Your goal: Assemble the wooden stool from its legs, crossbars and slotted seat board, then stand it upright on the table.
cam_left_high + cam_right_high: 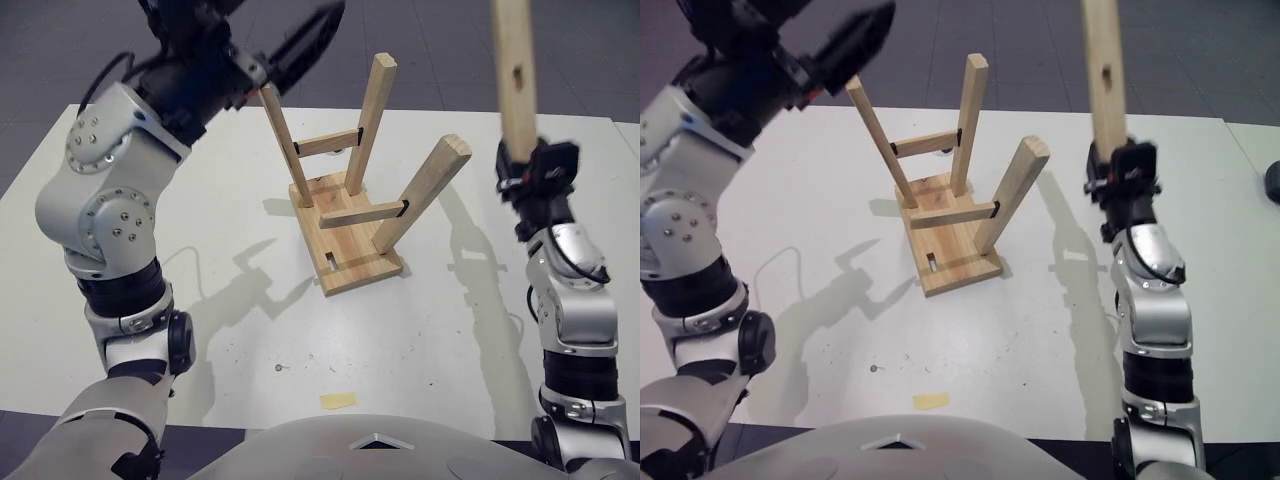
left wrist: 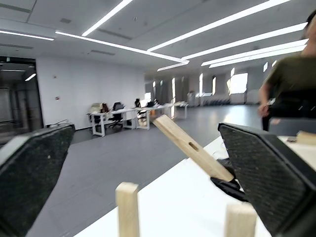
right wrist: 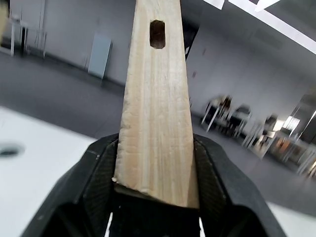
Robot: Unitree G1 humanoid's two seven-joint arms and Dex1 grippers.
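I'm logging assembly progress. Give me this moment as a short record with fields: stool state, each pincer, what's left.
Stool: upside down on the table, seat board flat, three legs up, two crossbars fitted.
Left pincer: open, raised over the leg tops.
Right pincer: shut on the fourth leg, held slanting, right of the stool.
Remaining: fit fourth leg, stand stool upright.

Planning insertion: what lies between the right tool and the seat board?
In the left eye view: the tilted leg, leaning from the seat board toward the right tool; otherwise bare table.
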